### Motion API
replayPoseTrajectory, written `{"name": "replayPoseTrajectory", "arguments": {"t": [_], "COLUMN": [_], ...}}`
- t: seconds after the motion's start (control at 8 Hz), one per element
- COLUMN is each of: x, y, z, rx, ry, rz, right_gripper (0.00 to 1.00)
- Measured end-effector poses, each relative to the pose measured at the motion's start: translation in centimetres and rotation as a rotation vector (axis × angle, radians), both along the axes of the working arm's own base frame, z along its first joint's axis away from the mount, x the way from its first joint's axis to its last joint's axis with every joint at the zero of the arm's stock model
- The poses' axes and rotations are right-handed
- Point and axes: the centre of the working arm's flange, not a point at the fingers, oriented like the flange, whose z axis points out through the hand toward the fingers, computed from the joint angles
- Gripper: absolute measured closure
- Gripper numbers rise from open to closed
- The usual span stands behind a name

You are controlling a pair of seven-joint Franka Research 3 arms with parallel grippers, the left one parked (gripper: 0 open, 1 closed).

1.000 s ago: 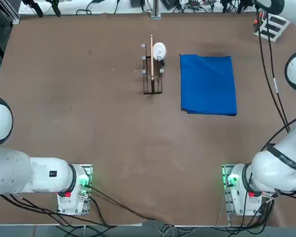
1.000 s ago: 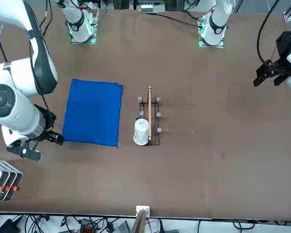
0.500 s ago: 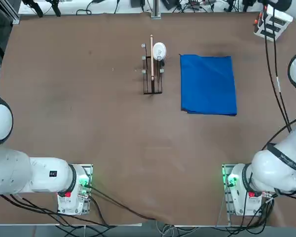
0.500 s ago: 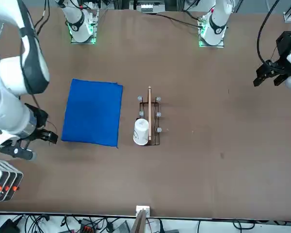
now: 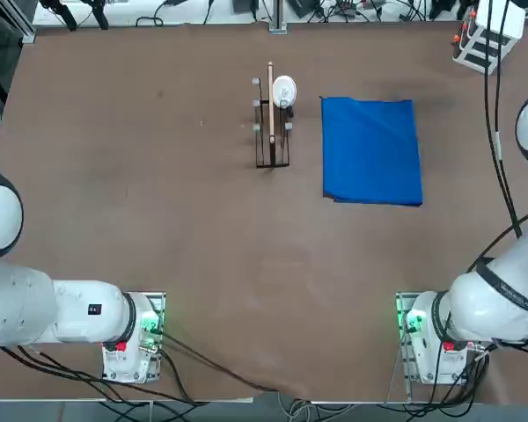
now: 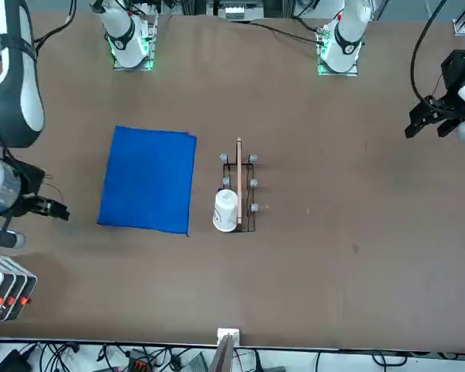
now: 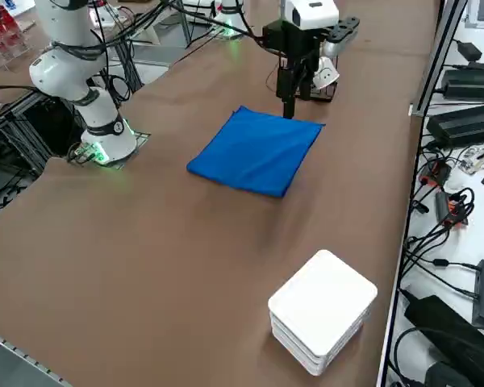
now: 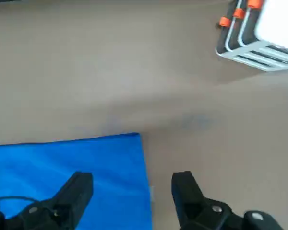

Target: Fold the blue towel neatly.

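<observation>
The bright royal-blue cloth towel [image 5: 371,151] lies flat as a compact, nearly square panel in the upper right of the top view. Its outline is tidy, with sides that run fairly straight, so the folding looks largely done, perhaps complete. How many layers it has cannot be told. If anything is left, it is probably a small squaring-up: in the top view the lower edge shows a thin darker strip, as if the layers do not quite meet there.

The black two-finger right gripper [image 8: 132,199] stands wide, with nothing between its fingers; in the front view it hangs at the far left, apart from the towel.

As for room, the wire rack with a wooden rod [image 5: 272,123] stands just beside the towel, on its left in the top view. The white-topped stacked box [image 7: 323,306] sits near the lower right of the right side view, well apart from the cloth. Below the towel in the top view, the brown tabletop [image 5: 246,237] offers a broad open stretch for moving.
</observation>
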Motion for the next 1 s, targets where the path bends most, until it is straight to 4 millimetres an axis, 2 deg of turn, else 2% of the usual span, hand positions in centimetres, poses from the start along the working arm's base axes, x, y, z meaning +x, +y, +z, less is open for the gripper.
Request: {"name": "replayPoseTrajectory", "arguments": {"t": [0.38,0.62,1.0], "x": [-3.1,-5.9,-10.1], "y": [-2.4,-2.5,-2.3], "z": [2.2,3.9,8.1], "rx": [0.034,0.046,0.071], "ry": [0.015,0.014,-0.024], "rz": [0.014,0.015,0.051], "right_gripper": [0.0,0.0,0.0]}}
